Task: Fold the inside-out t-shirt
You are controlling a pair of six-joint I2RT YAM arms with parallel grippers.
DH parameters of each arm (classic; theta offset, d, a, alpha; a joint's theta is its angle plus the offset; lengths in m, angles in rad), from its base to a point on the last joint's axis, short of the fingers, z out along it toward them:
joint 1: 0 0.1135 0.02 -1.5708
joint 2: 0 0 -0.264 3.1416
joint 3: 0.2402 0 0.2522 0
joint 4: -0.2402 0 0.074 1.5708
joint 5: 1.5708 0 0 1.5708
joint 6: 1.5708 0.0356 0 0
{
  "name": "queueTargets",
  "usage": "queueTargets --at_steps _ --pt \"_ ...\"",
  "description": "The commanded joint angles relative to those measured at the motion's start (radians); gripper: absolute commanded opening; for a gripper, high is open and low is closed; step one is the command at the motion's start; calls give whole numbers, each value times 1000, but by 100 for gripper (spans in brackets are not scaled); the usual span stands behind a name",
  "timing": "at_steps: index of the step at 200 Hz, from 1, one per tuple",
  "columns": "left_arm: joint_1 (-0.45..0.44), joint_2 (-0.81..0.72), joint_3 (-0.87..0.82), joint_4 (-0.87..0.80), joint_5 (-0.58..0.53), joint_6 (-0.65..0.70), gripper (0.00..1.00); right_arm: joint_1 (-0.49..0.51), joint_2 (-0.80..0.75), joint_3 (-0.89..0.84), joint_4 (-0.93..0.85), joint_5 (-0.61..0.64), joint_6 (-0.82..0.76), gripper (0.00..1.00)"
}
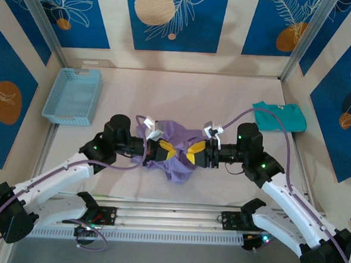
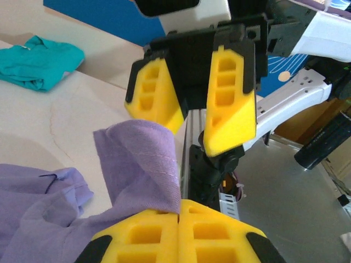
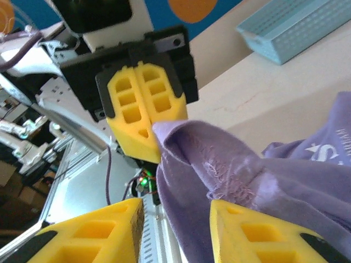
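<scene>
The inside-out t-shirt (image 1: pixel 172 132) is a crumpled lavender heap at the table's near middle. Both grippers meet nose to nose over its middle. My left gripper (image 1: pixel 169 152) is shut, and the left wrist view shows a fold of the t-shirt (image 2: pixel 140 159) pinched at its fingertips (image 2: pixel 180 211). My right gripper (image 1: pixel 193 151) faces it with its jaws apart (image 2: pixel 189 104). In the right wrist view the purple cloth (image 3: pixel 247 175) hangs loosely between the open right gripper's (image 3: pixel 176 205) yellow fingers. The shut left gripper (image 3: pixel 145 109) holds the cloth's tip just beyond.
A light blue basket (image 1: pixel 73 95) stands at the back left. A folded teal-green shirt (image 1: pixel 279 116) lies at the back right. The metal rail with the arm bases (image 1: pixel 170 217) runs along the near edge.
</scene>
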Motion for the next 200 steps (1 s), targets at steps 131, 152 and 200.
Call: queueTargets --at_steps 131,152,200 --pt "9 18 -10 57 70 -42 0 74 98 23 161 61 -19 36" --pt "9 17 -11 49 57 -37 0 74 96 19 184 24 -12 33" --pt "9 21 -10 12 8 -22 0 74 77 18 184 0 -13 17"
